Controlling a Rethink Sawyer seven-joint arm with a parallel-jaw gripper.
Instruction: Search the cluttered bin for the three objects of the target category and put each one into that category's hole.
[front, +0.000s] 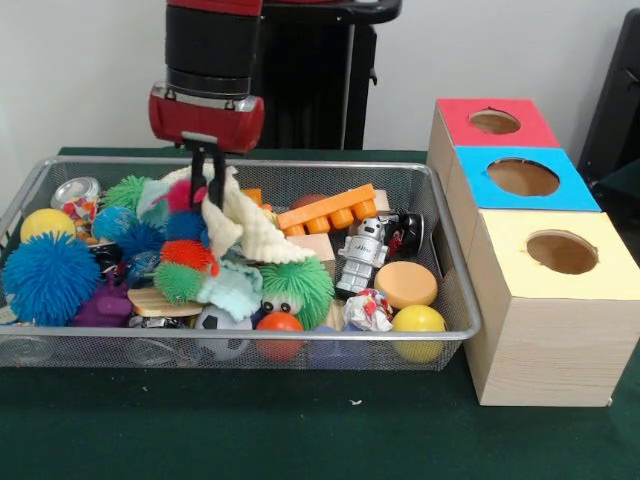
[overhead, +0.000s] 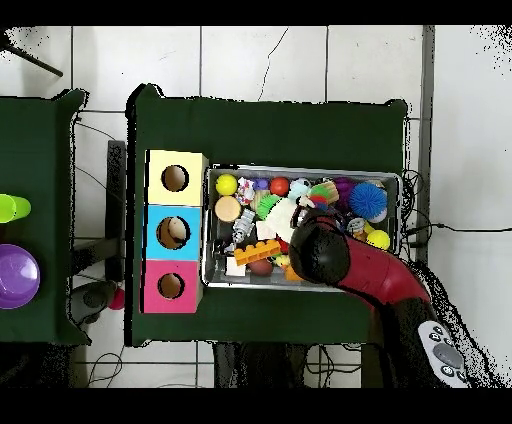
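Observation:
The wire-mesh bin (front: 455, 300) holds a pile of toys; it also shows in the overhead view (overhead: 300, 286). A green puffer ball (front: 300, 285) lies at the middle front and shows from above (overhead: 266, 205). A big blue puffer ball (front: 48, 278) sits at the left end, and several smaller puffer balls (front: 135, 235) lie behind it. My gripper (front: 208, 195) reaches down into the bin's back left. It is shut on the top of a cream cloth (front: 255, 235) that drapes down from it. The red-topped box's hole (front: 494, 121) is at the back right.
The blue-topped box's hole (front: 522, 177) and the yellow-topped box's hole (front: 562, 252) are beside the bin. The bin also holds yellow balls (front: 418, 322), a small football (front: 215, 320), an orange brick (front: 325, 212), a silver toy robot (front: 360, 258) and an orange disc (front: 405, 283).

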